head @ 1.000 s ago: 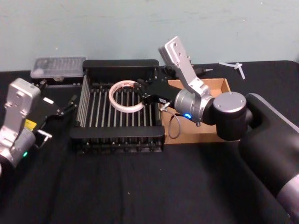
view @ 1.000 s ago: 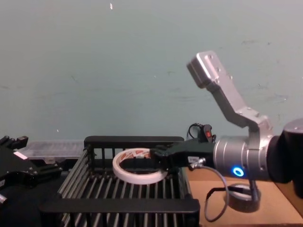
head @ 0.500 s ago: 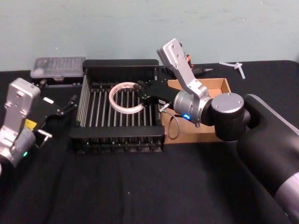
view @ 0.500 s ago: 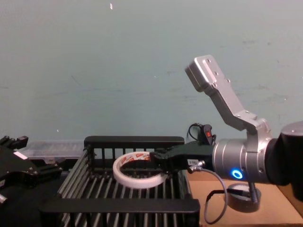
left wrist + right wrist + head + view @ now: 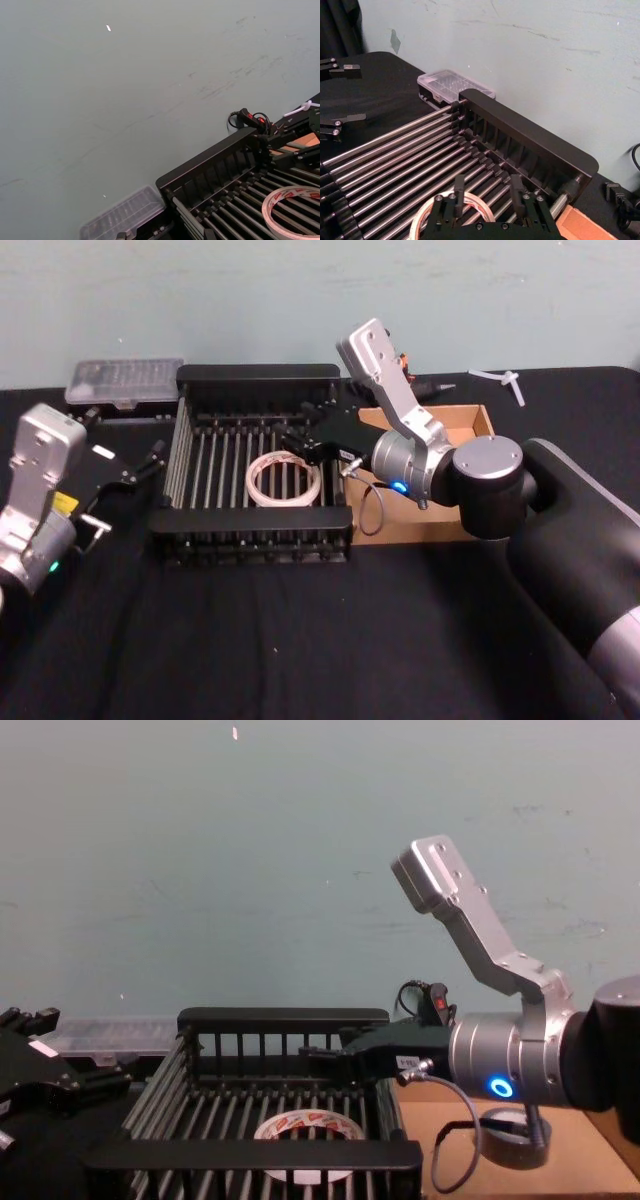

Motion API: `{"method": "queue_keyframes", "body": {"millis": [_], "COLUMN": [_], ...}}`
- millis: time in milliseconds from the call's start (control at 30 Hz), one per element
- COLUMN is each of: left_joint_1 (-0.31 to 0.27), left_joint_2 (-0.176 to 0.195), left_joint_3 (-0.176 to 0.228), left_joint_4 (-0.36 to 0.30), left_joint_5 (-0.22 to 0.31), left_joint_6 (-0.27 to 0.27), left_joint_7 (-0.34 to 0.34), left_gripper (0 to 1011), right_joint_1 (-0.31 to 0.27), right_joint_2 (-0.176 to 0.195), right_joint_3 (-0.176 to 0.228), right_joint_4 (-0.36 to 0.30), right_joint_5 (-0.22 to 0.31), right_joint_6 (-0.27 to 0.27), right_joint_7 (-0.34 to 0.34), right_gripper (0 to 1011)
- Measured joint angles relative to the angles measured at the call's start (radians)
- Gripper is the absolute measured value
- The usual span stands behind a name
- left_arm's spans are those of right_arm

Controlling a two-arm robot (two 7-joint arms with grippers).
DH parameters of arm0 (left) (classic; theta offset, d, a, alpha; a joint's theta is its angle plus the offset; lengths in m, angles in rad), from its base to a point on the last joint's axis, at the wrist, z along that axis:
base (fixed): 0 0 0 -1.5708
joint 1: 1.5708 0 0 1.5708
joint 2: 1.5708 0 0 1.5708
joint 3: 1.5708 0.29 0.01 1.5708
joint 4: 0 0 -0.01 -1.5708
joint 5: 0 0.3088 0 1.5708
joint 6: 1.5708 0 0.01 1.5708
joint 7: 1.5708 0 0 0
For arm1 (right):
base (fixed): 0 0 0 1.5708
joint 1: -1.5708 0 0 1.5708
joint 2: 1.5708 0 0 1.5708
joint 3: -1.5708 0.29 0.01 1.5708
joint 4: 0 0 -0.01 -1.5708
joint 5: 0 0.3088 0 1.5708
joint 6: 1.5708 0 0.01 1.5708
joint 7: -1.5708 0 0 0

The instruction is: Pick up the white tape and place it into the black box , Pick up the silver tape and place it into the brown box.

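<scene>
White tape [image 5: 285,480] lies flat on the barred floor of the black box [image 5: 255,379], centre of the head view. Right gripper [image 5: 297,446] hangs just above and behind it, fingers spread apart, nothing between them. Silver tape [image 5: 512,1137] sits in the brown box [image 5: 477,420] at lower right of the chest view, directly beneath the right forearm, so that arm is plainly the nearer. Left gripper [image 5: 150,462] rests at centre-left of the head view beside the crate, jaws parted, empty.
</scene>
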Motion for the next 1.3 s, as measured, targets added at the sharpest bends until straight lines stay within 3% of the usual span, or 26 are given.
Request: {"method": "queue_keyframes", "body": {"millis": [300,533,900,1300], "left_joint_1": [0.000,0.000,0.000,0.000], "left_joint_2": [0.000,0.000,0.000,0.000], "left_joint_3": [0.000,0.000,0.000,0.000], "left_joint_4": [0.000,0.000,0.000,0.000], "left_joint_5": [0.000,0.000,0.000,0.000], "left_joint_6": [0.000,0.000,0.000,0.000], "left_joint_7": [0.000,0.000,0.000,0.000], "left_gripper": [1001,1001,1001,1001], "right_joint_1": [0.000,0.000,-0.007,-0.090], "right_joint_2": [0.000,0.000,0.003,0.064], "right_joint_3": [0.000,0.000,0.007,0.069], "right_joint_4": [-0.001,-0.001,-0.014,-0.196], "right_joint_5": [0.001,0.001,0.001,0.017], "right_joint_6": [0.000,0.000,-0.001,0.017], "right_joint_7": [0.000,0.000,0.005,-0.013], "right_gripper": [826,1000,1002,1002]}}
